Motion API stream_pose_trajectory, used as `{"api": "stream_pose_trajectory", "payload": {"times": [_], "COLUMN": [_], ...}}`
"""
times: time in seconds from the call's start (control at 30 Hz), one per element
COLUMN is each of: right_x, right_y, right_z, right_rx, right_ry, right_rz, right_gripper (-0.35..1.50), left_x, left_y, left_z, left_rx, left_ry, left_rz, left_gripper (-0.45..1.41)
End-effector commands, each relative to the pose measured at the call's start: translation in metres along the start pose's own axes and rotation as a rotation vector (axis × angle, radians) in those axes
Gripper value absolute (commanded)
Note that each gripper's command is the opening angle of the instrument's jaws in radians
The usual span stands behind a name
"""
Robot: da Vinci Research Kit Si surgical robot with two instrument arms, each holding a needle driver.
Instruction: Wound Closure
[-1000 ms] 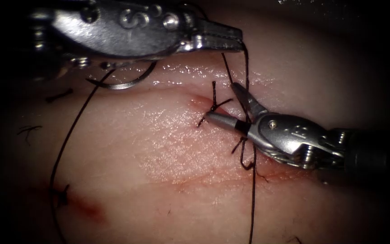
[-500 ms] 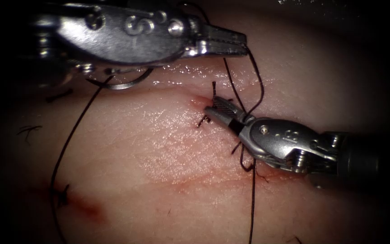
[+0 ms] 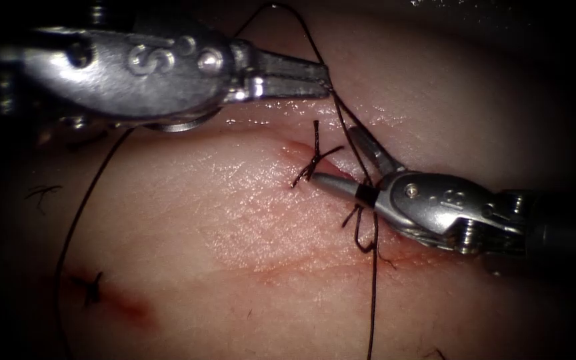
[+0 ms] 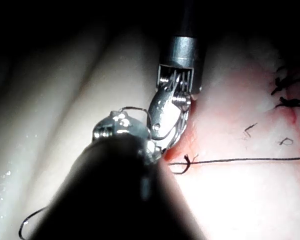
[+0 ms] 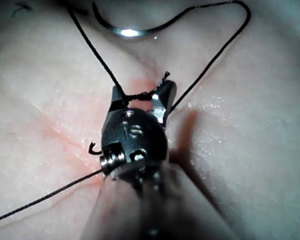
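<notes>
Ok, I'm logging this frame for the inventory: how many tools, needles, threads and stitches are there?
Tools: 2, left tool shut on the thread, right tool open, holding nothing.
Needle: 1, loose on the tissue, not in it.
Thread: 1.
Stitches: 3.
Total: 7.

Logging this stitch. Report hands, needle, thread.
Left hand shut on the thread. Right hand open astride that thread at the cut, holding nothing. Needle lies free on the tissue.
</notes>
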Motion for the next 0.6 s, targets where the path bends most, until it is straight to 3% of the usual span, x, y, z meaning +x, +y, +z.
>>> {"api": "stream_pose_trajectory", "payload": {"times": [0.03, 0.27, 0.33, 0.37, 0.43, 0.47, 0.6], "right_x": [-0.0001, 0.0000, -0.0001, -0.0001, -0.0005, -0.0005, -0.0007], "right_y": [0.0000, 0.0010, 0.0015, 0.0015, 0.0020, 0.0020, 0.0021], "right_z": [-0.0009, -0.0063, -0.0079, -0.0079, -0.0088, -0.0088, -0.0090], "right_rx": [-0.005, 0.037, 0.033, 0.033, 0.031, 0.031, 0.026], "right_ry": [0.006, 0.055, 0.047, 0.047, 0.045, 0.045, 0.043], "right_rz": [0.003, 0.012, 0.012, 0.012, 0.015, 0.015, 0.013], "right_gripper": [1.46, 1.46, 1.46, 1.46, 1.46, 1.46, 1.46], "left_x": [-0.0008, -0.0067, -0.0096, -0.0096, -0.0128, -0.0128, -0.0175], "left_y": [-0.0001, 0.0017, 0.0029, 0.0029, 0.0041, 0.0041, 0.0050], "left_z": [0.0001, -0.0046, -0.0068, -0.0068, -0.0089, -0.0089, -0.0111], "left_rx": [0.008, 0.051, 0.065, 0.065, 0.077, 0.077, 0.101], "left_ry": [0.002, -0.021, -0.040, -0.040, -0.053, -0.053, -0.071], "left_rz": [-0.009, -0.064, -0.086, -0.086, -0.124, -0.124, -0.192], "left_gripper": [-0.45, -0.45, -0.45, -0.45, -0.45, -0.45, -0.45]}}
